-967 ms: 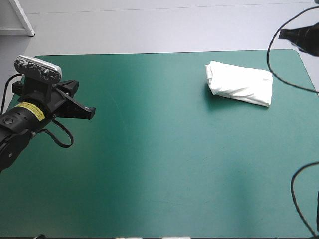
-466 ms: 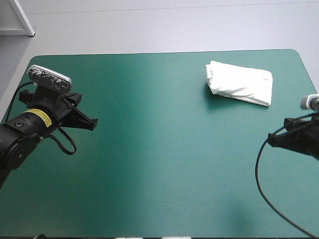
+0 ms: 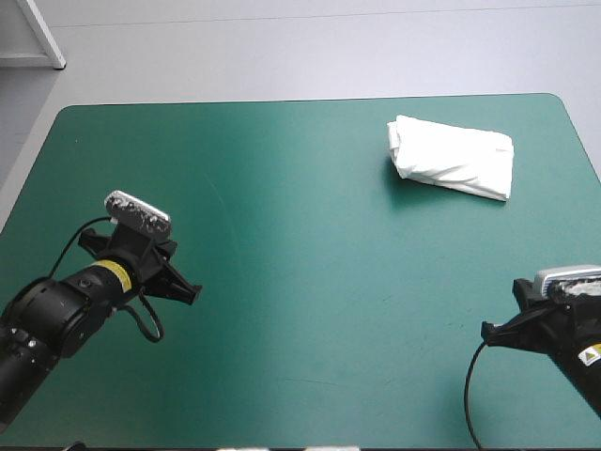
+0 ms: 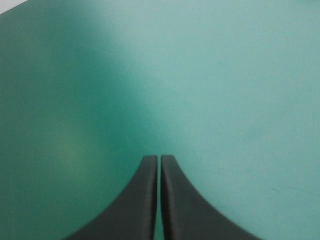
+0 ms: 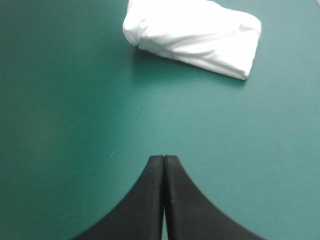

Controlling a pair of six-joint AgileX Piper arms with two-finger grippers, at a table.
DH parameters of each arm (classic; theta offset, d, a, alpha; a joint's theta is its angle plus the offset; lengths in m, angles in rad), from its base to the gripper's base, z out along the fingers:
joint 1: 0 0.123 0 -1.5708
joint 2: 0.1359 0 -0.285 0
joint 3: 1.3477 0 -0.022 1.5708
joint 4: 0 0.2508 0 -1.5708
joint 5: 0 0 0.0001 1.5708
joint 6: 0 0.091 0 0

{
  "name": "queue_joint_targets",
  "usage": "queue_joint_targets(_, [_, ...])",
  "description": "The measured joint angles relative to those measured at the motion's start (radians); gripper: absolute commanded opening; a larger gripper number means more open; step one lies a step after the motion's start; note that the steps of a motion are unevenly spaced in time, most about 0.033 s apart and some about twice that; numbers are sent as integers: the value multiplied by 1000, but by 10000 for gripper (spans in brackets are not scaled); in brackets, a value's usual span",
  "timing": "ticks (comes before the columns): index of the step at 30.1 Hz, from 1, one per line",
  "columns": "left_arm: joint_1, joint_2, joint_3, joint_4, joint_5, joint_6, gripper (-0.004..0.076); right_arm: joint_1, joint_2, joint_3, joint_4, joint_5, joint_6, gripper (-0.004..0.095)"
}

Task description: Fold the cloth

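Both arms are pulling back toward the table's near edge. The left gripper (image 3: 191, 294), earlier farther out by the left edge, is now hanging low over the near-left part of the cover (image 3: 300, 282). The right gripper (image 3: 488, 331), just before up by the far right corner, is now sitting near the near right corner. Each is keeping its black fingers pressed together in a point and carrying nothing. That retreat is suggesting the fold is finished and the arms are heading to rest. The T-shirt (image 3: 453, 157) is lying as a compact folded bundle on the far right part of the table, well apart from both grippers. Its long axis is running roughly along the far edge, its right end tilting slightly nearer and its rounded, rolled end pointing left.
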Motion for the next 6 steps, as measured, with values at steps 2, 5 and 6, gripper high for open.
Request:
queue_joint_targets(2, [0, -50, 74, -5, -31, 0, 19, 0, -43, 82, 51, -28, -40, -17])
queue_joint_targets(5, [0, -136, 167, -8, -43, 0, 19, 0, -110, 180, 114, -40, -99, -17])
queue_joint_targets(6, [0, -160, 198, -8, -43, 0, 19, 0, -131, 203, 125, -41, -111, -18])
